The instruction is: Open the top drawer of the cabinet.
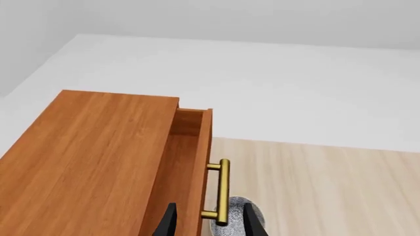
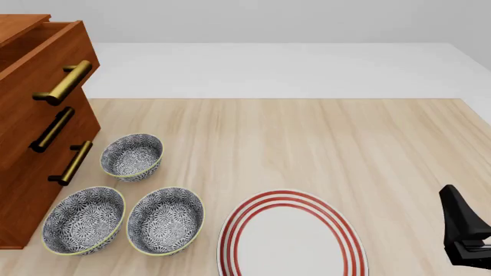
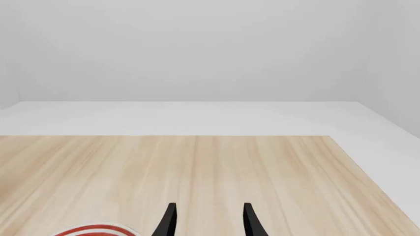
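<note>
Front view cuts off the cabinet [image 2: 34, 190] beside its pulled-out top drawer [image 2: 46, 63]; both claws stand apart, empty.

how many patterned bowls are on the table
3, all by the cabinet: one bowl farther back, one nearest the cabinet front, one beside it toward the striped plate. None seem hidden.
</note>
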Motion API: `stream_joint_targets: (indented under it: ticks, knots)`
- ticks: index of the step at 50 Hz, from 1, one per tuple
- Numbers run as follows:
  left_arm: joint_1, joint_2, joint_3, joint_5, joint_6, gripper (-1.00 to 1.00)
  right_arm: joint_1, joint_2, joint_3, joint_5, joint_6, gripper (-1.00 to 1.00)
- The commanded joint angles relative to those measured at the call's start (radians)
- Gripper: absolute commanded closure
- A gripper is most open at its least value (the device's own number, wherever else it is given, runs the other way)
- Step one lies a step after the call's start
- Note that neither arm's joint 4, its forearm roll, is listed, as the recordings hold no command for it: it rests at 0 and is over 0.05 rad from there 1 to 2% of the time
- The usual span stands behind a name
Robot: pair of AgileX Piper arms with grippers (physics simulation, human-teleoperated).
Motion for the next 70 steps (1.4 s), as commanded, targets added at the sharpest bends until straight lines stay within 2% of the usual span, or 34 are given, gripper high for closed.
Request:
stream_joint_targets:
  ticks: [1,32,70]
  knots:
    - [0.015,0.031,0.028,-0.035,0.013,-1.00,0.000,0.000,0.000,0.000,0.000,-1.00]
    - [0.038,0.089,0.086,-0.086,0.055,-1.00,0.000,0.000,0.000,0.000,0.000,-1.00]
    - [0.018,0.145,0.139,-0.136,0.063,-1.00,0.000,0.000,0.000,0.000,0.000,-1.00]
